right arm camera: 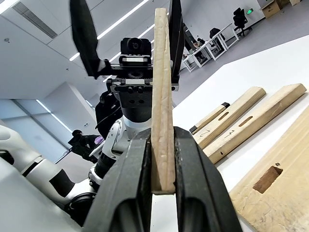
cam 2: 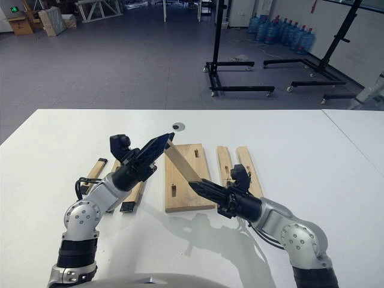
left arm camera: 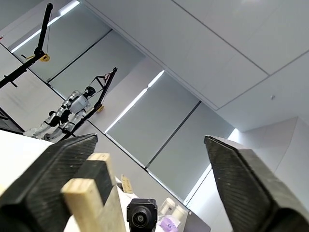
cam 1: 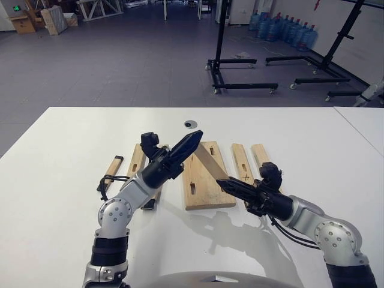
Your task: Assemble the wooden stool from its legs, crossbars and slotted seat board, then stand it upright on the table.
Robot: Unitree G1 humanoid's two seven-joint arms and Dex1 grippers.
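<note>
R gripper (cam 1: 223, 181) grips bar (cam 1: 207, 162), L gripper (cam 1: 191, 143) agape at tip — table (cam 1: 60, 156) edges far.

Loose parts of a wooden stool are spread flat on a white table (cam 1: 72, 156). The slotted seat board (cam 1: 207, 192) lies near the table's middle. Just right of the board lies a first leg (cam 1: 240, 157) and, beside it, a second leg (cam 1: 260, 153), both parallel to the board. Left of the board lies a third leg (cam 1: 135, 161), and farther left a shorter stick (cam 1: 113, 165) with a dark end. Beyond the board's far edge, a small round cap (cam 1: 191, 124) sits in the tabletop.
</note>
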